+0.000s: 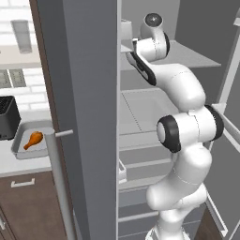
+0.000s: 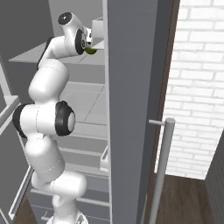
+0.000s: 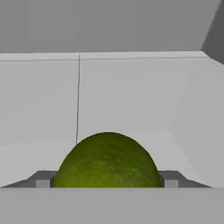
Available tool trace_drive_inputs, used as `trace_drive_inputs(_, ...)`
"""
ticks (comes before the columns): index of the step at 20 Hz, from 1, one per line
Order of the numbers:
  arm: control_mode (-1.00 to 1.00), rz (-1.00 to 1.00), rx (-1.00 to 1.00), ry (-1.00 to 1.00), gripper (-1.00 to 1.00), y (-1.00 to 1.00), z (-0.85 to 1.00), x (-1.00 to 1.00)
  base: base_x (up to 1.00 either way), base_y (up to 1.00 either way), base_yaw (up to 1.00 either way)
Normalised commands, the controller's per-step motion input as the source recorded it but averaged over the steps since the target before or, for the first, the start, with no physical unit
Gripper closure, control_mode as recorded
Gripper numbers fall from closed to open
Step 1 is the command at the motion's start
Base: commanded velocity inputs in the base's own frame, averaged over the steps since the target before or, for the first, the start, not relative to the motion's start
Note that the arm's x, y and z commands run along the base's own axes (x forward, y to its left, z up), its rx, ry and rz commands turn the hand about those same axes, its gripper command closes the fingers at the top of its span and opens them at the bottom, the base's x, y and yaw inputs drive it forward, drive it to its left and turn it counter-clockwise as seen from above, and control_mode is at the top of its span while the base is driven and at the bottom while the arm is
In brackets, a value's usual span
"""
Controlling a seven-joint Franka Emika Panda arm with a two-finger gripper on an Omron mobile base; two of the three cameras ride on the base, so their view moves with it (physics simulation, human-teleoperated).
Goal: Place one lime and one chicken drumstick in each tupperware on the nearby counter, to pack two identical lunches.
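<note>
One lime [image 3: 107, 160] between end effector [image 3: 107, 183] fingertips, contact unclear; drumstick [image 1: 33, 139] in tupperware [image 1: 18, 149], bone end lower-left.

The arm [image 1: 185, 140] is raised from its base and folded at the elbow — the upper links are bent forward, the wrist held high. The gripper [image 3: 107, 183] is pointed downward, its fingertips [image 3: 43, 180] set wide apart — one either side.

Green lime [image 3: 107, 160] sits between the tool's fingertips [image 3: 42, 180].
</note>
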Motion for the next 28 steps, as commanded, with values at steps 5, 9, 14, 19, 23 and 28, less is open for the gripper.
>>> trace_drive_inputs(5, -1.0, -0.03, 0.05, -0.06, 1.0, -0.05, -0.37, -0.32, 0.0, 0.0, 0.0)
trace_drive_inputs(9, -1.0, 0.0, 0.04, -0.25, 1.0, -0.04, -0.1, -1.0, 0.0, 0.0, 0.0)
trace_drive_inputs(14, -1.0, 0.0, 0.06, -0.16, 1.0, -0.34, 0.0, -1.0, 0.0, 0.0, 0.0)
trace_drive_inputs(19, -1.0, 0.0, 0.07, 0.0, 1.0, -0.33, 0.01, -1.0, 0.0, 0.0, 0.0)
trace_drive_inputs(23, -1.0, 0.01, 0.04, 0.16, 1.0, -0.04, 0.21, -1.0, 0.0, 0.0, 0.0)
trace_drive_inputs(28, -1.0, 0.04, 0.01, 0.33, 1.0, 0.0, 0.1, -1.0, 0.0, 0.0, 0.0)
